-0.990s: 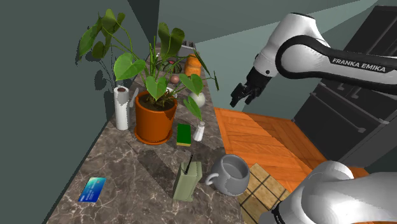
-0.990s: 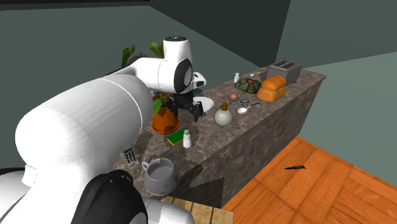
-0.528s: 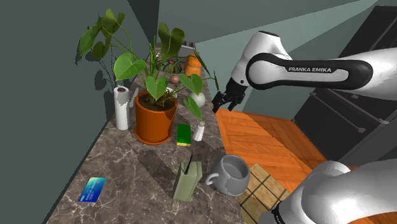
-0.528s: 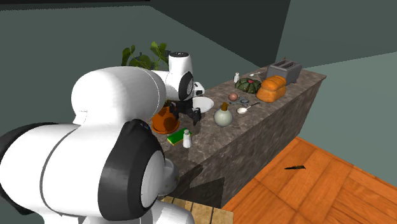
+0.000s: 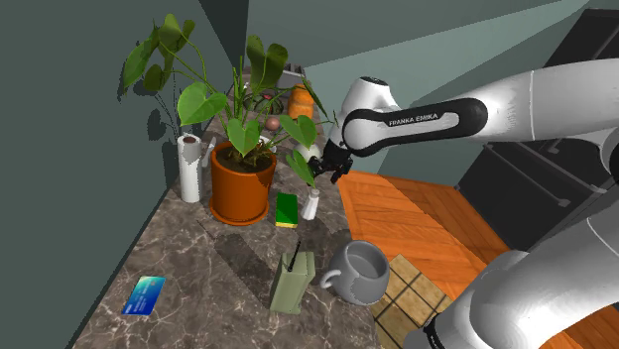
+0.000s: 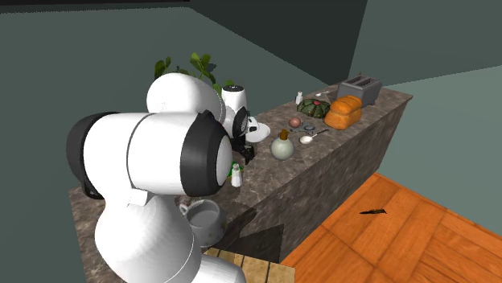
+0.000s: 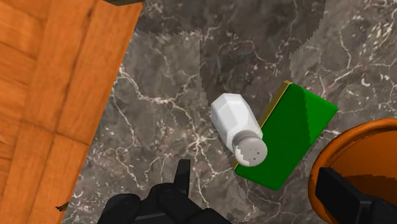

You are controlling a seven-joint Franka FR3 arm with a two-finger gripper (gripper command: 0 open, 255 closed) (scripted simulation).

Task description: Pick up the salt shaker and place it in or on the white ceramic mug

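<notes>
The white salt shaker (image 5: 311,204) stands upright on the dark marble counter, next to a green sponge (image 5: 287,209); it appears too in the second exterior view (image 6: 236,176). My black gripper (image 5: 327,171) hovers just above it, a little toward the counter's edge. In the wrist view the shaker (image 7: 236,127) lies ahead of the open gripper (image 7: 262,191), between the lines of the two fingers and untouched. The grey-white mug (image 5: 357,273) stands empty near the counter's front edge, closer to the stand, and shows beside the arm (image 6: 203,221).
An orange pot (image 5: 241,183) with a big leafy plant stands close behind the sponge, its leaves near my hand. A paper roll (image 5: 188,167), a green walkie-talkie and a blue card (image 5: 144,294) share the counter. A round vase (image 6: 282,147), bread (image 6: 343,111) and a toaster (image 6: 360,87) stand farther along.
The arm has swung toward the shoulder view's left and lowered, bringing the open gripper from over the wooden floor to just above the salt shaker. Nothing on the counter has moved.
</notes>
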